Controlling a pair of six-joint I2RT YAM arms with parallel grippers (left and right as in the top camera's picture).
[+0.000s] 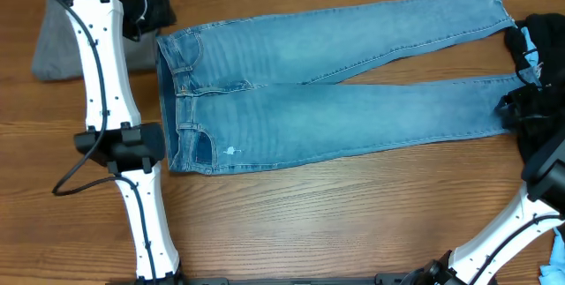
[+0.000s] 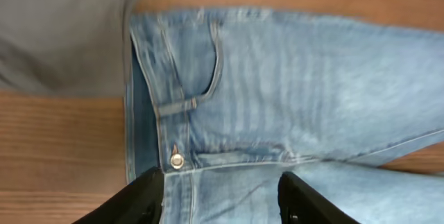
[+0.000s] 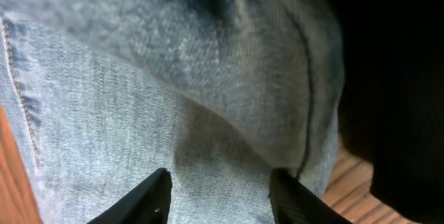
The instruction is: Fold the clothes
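With your left hand (image 2: 222, 197) open over the waistband (image 2: 149, 78) and right hand (image 3: 218, 197) open over the leg ends (image 1: 484, 108), the jeans (image 1: 327, 100) lie flat across the tabletop (image 1: 335, 223), soft, floppy and probably fairly heavy, so pinch the thick seams.

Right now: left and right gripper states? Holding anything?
Left gripper: open, above the waistband of the light blue denim jeans, holding nothing.
Right gripper: open, over a leg of the jeans, holding nothing.
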